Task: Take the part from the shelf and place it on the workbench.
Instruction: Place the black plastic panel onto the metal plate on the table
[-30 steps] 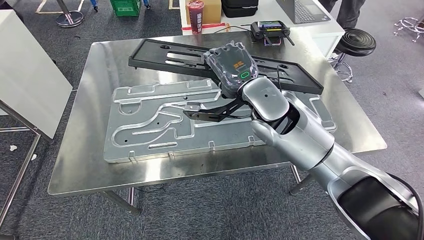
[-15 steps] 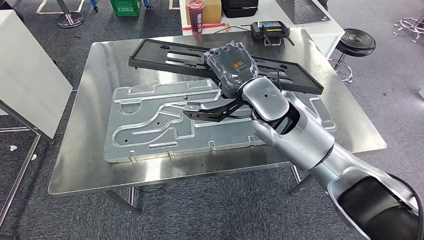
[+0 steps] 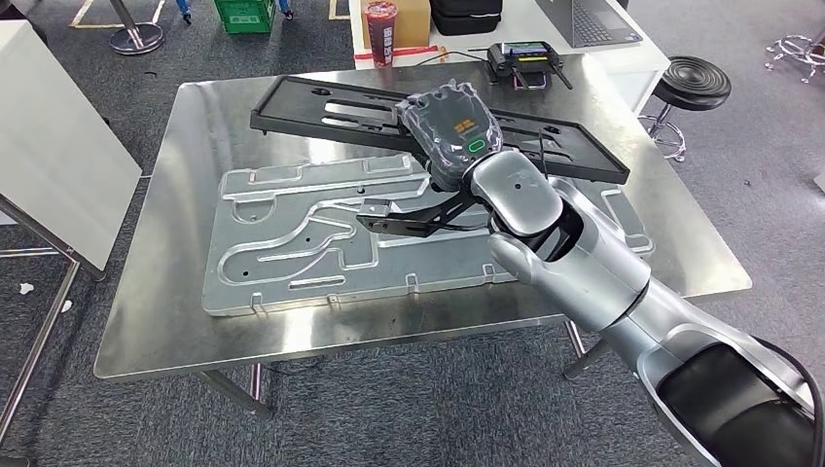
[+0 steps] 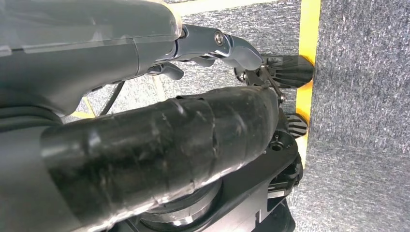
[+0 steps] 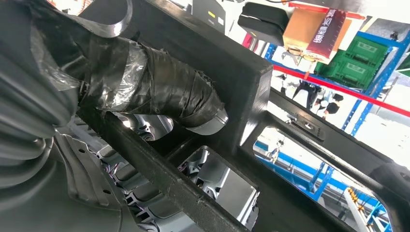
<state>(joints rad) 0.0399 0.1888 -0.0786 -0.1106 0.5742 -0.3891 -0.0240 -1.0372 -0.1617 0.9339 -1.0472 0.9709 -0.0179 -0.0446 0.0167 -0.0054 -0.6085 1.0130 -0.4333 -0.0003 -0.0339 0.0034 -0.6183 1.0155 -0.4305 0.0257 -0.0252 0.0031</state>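
My right hand (image 3: pixel 452 131) reaches over the steel workbench (image 3: pixel 156 311) and grips a long black frame part (image 3: pixel 331 109). The part lies slanted across the bench's far half, its near edge over a silver embossed metal plate (image 3: pixel 292 233). A black bracket (image 3: pixel 404 222) juts out below the wrist, above the plate. In the right wrist view my taped thumb (image 5: pixel 159 92) presses against a bar of the black part (image 5: pixel 241 87), with blue racks behind it. My left hand (image 4: pixel 145 140) hangs over grey carpet, its fingers (image 4: pixel 232 46) apart and holding nothing.
Beyond the bench stands a white table (image 3: pixel 623 60) with a red cup (image 3: pixel 379 29), a cardboard box (image 3: pixel 413 19), a handheld controller (image 3: pixel 525 58) and a laptop (image 3: pixel 589 19). A black stool (image 3: pixel 696 83) stands at the right. A white panel (image 3: pixel 49 146) is at the left.
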